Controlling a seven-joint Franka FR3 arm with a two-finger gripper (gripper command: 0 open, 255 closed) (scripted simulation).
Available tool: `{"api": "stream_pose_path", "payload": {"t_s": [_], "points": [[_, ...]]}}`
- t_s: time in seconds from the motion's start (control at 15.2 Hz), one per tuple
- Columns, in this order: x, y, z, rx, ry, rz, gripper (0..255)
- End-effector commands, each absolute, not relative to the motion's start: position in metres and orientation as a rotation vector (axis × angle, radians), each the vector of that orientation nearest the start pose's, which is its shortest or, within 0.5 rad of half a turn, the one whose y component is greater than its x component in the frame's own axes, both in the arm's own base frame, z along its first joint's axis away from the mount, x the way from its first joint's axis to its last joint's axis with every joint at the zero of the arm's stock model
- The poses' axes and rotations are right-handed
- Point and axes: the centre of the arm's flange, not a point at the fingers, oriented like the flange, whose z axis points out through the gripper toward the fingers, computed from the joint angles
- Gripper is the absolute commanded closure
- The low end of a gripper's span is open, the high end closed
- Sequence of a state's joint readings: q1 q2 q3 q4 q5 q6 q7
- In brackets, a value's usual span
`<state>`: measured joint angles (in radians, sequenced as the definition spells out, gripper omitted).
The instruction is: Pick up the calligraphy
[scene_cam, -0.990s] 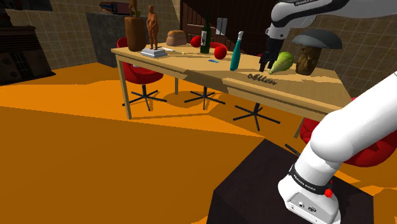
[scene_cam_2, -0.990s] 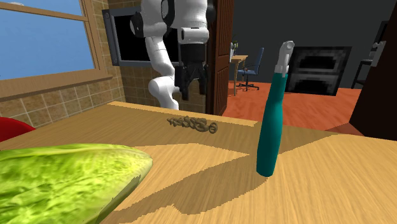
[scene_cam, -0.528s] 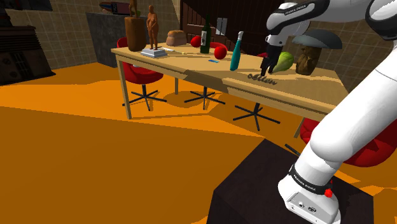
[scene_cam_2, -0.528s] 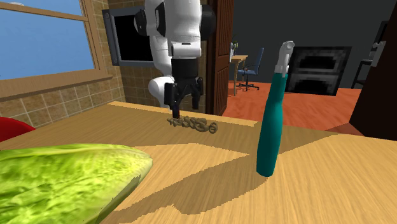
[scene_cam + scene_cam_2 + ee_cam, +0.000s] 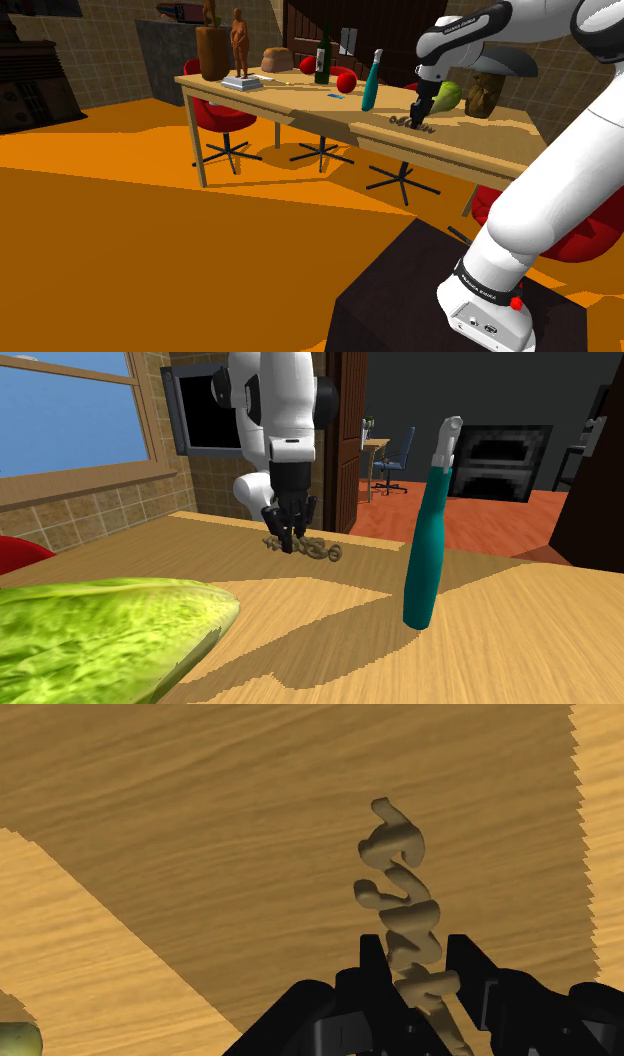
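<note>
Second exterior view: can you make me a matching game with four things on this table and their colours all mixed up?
Things:
1. calligraphy
2. upright bottle
3. gripper
4. leafy vegetable

Colours:
a. teal
b. black
c. tan
d. green

Pairs: 1-c, 2-a, 3-b, 4-d
</note>
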<state>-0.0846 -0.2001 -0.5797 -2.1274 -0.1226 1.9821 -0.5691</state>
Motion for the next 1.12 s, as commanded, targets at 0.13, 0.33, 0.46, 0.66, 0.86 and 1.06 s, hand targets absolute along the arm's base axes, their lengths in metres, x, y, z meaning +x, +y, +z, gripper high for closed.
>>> {"api": "stream_pose_path", "payload": {"t_s": [0.13, 0.33, 0.46, 0.66, 0.86, 1.06], "points": [[0.386, -0.327, 0.482, -3.159, 0.063, -0.029, 255], [0.386, -0.327, 0.482, -3.159, 0.063, -0.029, 255], [0.387, -0.328, 0.483, -3.159, 0.063, -0.029, 255], [0.387, -0.328, 0.498, -3.159, 0.063, -0.029, 255], [0.387, -0.328, 0.514, -3.159, 0.063, -0.029, 255], [0.387, -0.328, 0.53, -3.159, 0.063, -0.029, 255]]}}
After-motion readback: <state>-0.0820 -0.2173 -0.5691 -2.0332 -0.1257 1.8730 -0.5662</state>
